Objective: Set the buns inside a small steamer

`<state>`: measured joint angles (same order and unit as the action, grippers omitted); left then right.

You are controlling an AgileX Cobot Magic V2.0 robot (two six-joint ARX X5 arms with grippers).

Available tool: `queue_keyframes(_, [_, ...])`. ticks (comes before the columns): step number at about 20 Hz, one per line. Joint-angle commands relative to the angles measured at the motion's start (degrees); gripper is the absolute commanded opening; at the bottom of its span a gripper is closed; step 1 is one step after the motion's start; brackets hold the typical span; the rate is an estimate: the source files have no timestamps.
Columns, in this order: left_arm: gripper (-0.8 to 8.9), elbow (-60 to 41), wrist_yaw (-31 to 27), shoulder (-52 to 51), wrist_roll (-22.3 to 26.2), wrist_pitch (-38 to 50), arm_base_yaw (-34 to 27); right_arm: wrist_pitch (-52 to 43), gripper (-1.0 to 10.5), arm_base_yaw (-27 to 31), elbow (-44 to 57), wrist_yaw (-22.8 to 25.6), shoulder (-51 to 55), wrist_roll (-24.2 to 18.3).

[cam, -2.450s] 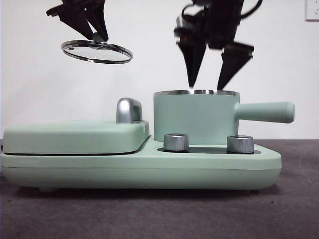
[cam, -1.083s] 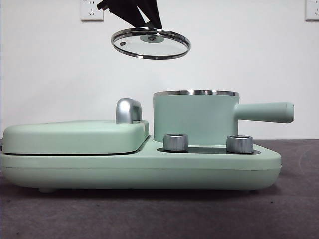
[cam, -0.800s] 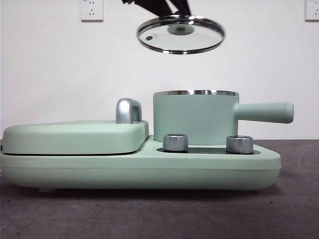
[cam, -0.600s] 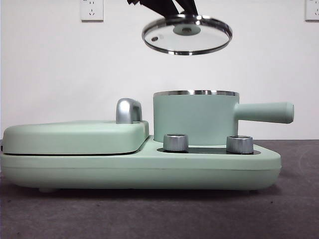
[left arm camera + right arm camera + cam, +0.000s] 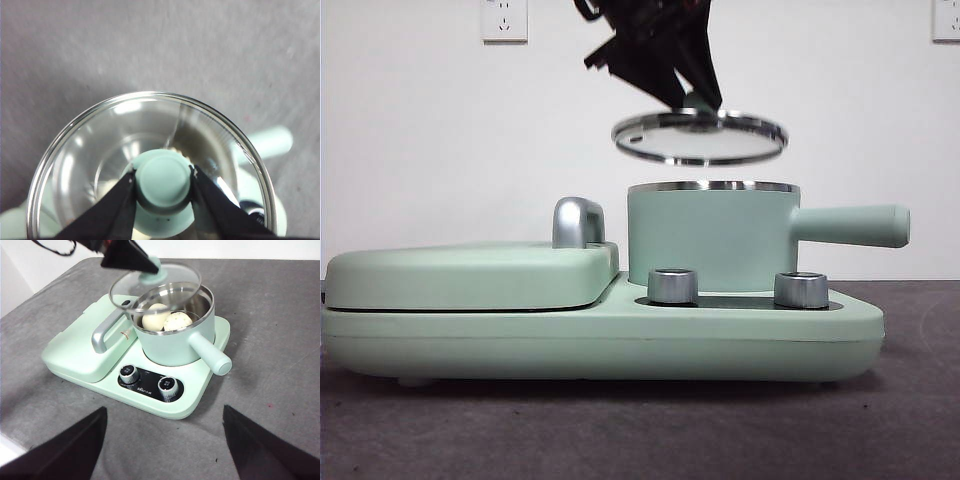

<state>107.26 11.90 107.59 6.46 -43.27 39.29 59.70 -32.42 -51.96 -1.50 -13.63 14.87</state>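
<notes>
The small steamer (image 5: 710, 238), a mint-green pot with a steel rim and a side handle, stands on the right of the green cooker; it also shows in the right wrist view (image 5: 172, 342). Both buns lie inside it: the smooth bun (image 5: 155, 316) and the speckled bun (image 5: 178, 321). My left gripper (image 5: 162, 179) is shut on the green knob of the glass lid (image 5: 150, 165) and holds the lid (image 5: 700, 137) level, a little above the pot's rim. My right gripper (image 5: 162, 450) is open and empty, high above the table in front of the cooker.
The flat mint-green griddle (image 5: 470, 275) with its chrome handle (image 5: 577, 221) sits to the left of the pot. Two steel dials (image 5: 673, 285) stand on the cooker's front. The pot's handle (image 5: 850, 225) sticks out to the right.
My left gripper has carried the lid rightward to above the pot, then lowered it close to the rim. The right gripper has left the front view.
</notes>
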Motion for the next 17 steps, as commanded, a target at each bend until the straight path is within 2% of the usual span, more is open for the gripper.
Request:
queue_keyframes(1, [0.16,-0.02,0.20,0.33,0.57,4.48,0.42,-0.55,3.7,-0.39,-0.39,0.00,0.02,-0.33])
queue_keyframes(17, [0.16,-0.63,0.17,5.31,0.39,7.26,0.52,-0.57,3.7,-0.39,-0.39,0.04,0.02,-0.28])
